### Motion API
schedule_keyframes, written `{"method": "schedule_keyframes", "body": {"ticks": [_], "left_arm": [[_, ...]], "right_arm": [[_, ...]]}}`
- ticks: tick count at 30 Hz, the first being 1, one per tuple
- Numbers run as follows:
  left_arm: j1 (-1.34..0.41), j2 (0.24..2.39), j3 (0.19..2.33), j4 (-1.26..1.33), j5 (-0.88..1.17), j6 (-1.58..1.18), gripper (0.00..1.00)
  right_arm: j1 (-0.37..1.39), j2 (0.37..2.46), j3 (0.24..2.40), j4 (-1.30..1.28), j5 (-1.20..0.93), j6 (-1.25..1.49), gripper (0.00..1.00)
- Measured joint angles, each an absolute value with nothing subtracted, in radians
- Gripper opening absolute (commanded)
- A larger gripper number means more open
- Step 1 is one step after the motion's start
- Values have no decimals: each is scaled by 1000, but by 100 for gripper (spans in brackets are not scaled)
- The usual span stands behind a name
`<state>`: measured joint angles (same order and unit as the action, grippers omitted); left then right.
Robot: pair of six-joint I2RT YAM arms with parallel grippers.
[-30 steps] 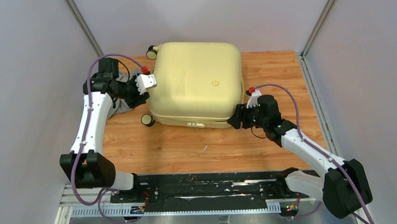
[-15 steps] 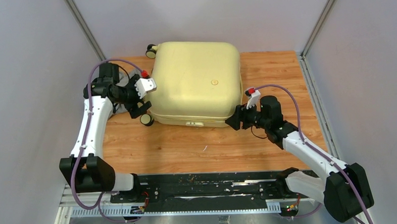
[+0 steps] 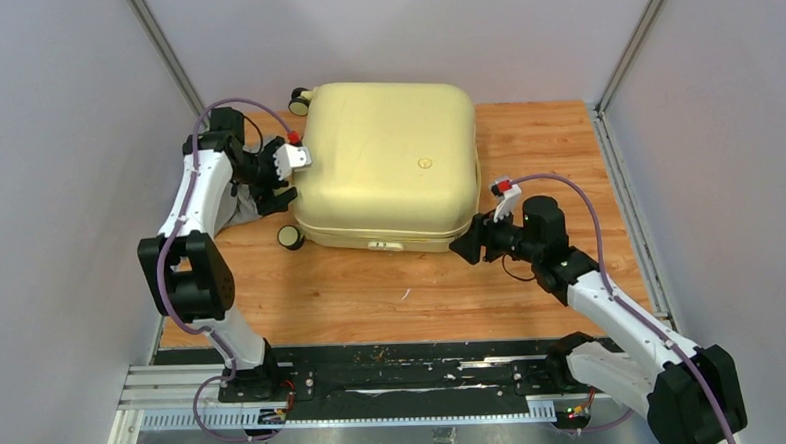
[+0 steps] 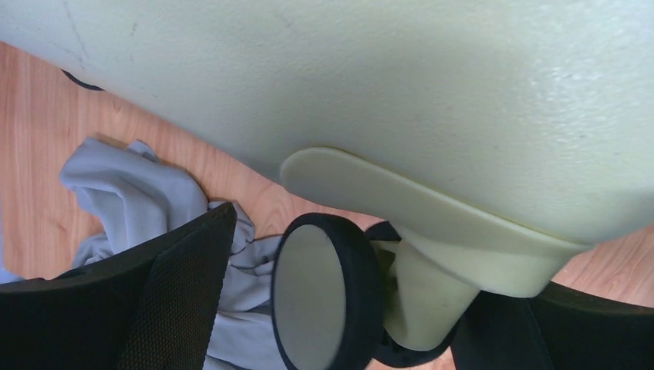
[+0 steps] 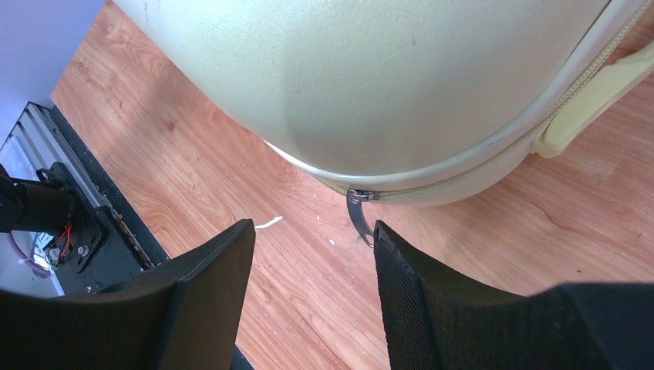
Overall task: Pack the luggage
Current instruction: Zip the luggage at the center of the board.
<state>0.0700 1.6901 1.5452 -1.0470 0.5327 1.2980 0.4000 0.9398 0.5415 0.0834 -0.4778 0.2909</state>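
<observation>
Crumpled grey cloth (image 4: 127,185) on wooden table (image 3: 372,293)

The wooden counter (image 3: 372,293) carries the closed yellow luggage (image 3: 387,167), a crumpled grey cloth (image 4: 131,189) beside it, and a small white scrap (image 3: 406,294)

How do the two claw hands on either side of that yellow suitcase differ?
The left gripper faces a black wheel on the left side of the luggage, with a grey cloth beside it. The right gripper faces the zipper pull at the near right corner, above the bare wooden table. Both are open and hold nothing.
</observation>
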Motion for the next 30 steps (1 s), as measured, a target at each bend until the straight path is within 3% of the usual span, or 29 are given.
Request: {"method": "schedule_keyframes", "body": {"ticks": [3,5,6,7,8,21,30], "left_arm": [[72,1708,1562,-1059,539,1315,69],[72,1707,1563,-1079,542,1321,42],[71,1704,1563,-1085,544,1319,19],[70,1700,1563,-1093,547,1328,4],[71,1694,1563,-1090,550,1324,0],[50,1571,1541,-1074,572,1275,0],[43,1569,1540,-1075,561,1251,0]], "right_arm": [[393,943,538,78,-488,287,61],[388,952,536,81,-495,283,61],[385,958,533,84,-498,279,61],[383,966,529,86,-500,274,61],[382,973,526,89,-502,270,61],[379,1058,479,236,-488,234,52],[387,1100,451,317,-420,236,32]]}}
